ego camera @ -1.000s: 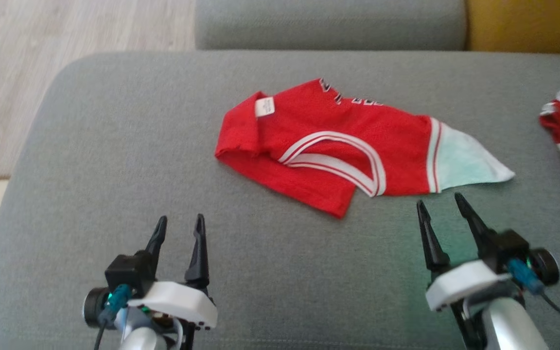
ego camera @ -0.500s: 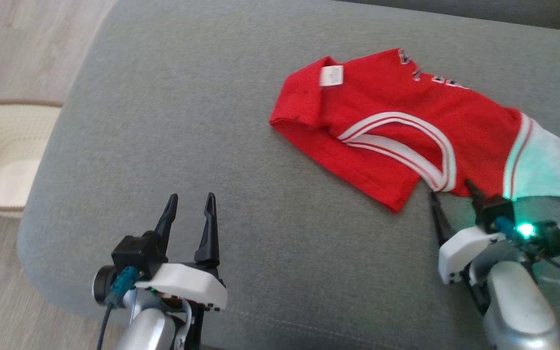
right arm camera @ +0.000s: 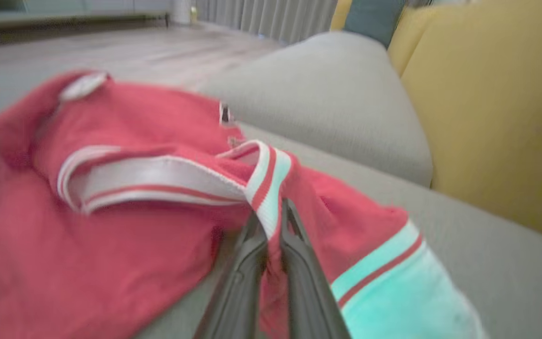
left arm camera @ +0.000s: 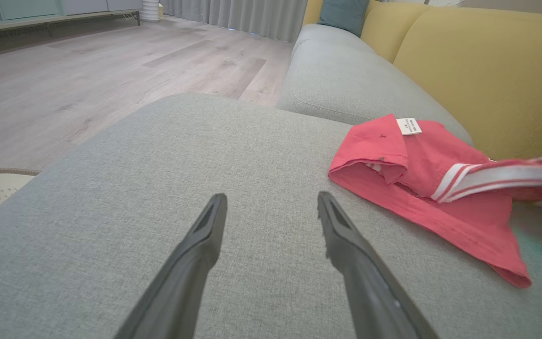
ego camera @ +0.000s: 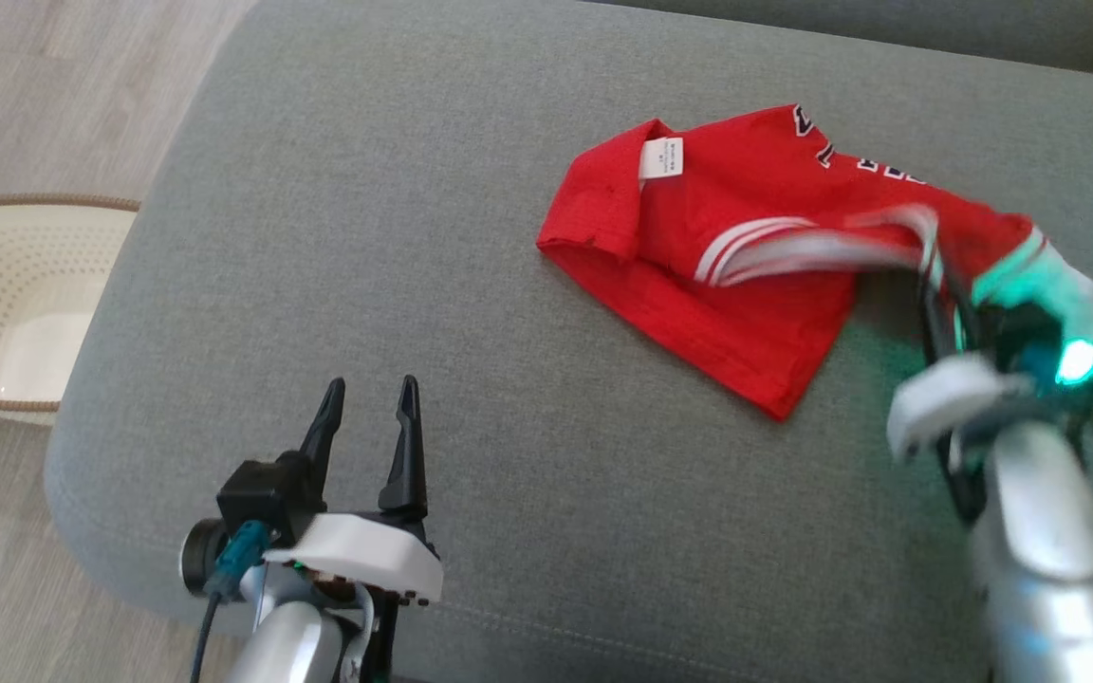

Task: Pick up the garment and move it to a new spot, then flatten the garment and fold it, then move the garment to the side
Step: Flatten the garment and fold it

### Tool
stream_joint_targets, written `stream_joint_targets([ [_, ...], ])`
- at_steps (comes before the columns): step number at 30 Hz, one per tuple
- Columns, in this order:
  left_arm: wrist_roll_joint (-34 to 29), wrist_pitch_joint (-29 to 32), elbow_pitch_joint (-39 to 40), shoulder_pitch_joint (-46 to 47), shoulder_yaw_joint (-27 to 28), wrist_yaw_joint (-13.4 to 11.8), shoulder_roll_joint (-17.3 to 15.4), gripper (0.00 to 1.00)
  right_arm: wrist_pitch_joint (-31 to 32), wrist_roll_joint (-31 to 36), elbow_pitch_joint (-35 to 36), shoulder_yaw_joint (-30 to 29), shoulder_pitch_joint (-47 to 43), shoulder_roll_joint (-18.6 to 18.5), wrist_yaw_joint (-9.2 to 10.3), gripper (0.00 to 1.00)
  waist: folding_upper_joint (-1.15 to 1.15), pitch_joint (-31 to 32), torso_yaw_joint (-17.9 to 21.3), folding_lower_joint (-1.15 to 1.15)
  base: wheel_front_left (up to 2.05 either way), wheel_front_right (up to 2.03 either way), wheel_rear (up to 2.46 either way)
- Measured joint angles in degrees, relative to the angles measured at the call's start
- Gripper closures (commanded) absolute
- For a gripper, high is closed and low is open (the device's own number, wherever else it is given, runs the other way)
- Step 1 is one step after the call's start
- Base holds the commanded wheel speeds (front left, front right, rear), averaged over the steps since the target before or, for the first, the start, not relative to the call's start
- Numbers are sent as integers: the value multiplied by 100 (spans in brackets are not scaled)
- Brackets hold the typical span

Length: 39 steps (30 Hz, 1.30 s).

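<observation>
The red garment [ego camera: 698, 313] is laid on the grey cushion [ego camera: 366, 190], its striped collar pinched and seemingly raised by the right gripper [right arm camera: 271, 212]. The left gripper [ego camera: 368, 391] is held wide, well apart.

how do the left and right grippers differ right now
The left gripper stands open, holding nothing; the right gripper is shut on the red garment's white striped trim. The left gripper is over bare grey cushion, apart from the garment; the right gripper is at the garment's edge. Both have two long dark fingers.
</observation>
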<state>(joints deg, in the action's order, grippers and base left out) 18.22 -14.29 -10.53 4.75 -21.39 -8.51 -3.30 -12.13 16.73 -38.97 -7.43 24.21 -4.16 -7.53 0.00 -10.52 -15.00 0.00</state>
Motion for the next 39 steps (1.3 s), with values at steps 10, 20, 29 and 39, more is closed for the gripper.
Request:
stream_joint_targets([
  [10, 0, 0, 48, 13, -75, 96, 23, 0, 870, -242, 386, 694, 1532, -915, 0, 100, 0, -178, -99, 0, 0, 0, 0],
  [20, 19, 0, 237, 194, -248, 84, 34, 0, 1466, -123, -606, 247, 2717, -2062, 0, 100, 0, -665, -603, 0, 0, 0, 0],
  [29, 58, 0, 352, 405, -402, 42, 56, 0, 1474, -62, -1449, 0, 3269, -2513, 0, 100, 0, -1103, -856, 1, 0, 0, 0],
  [39, 51, -1, 343, 527, -396, 10, 58, 0, 1185, 131, -1806, -676, 3407, -2898, 0, 0, 0, -1132, -661, 0, 0, 0, 0],
])
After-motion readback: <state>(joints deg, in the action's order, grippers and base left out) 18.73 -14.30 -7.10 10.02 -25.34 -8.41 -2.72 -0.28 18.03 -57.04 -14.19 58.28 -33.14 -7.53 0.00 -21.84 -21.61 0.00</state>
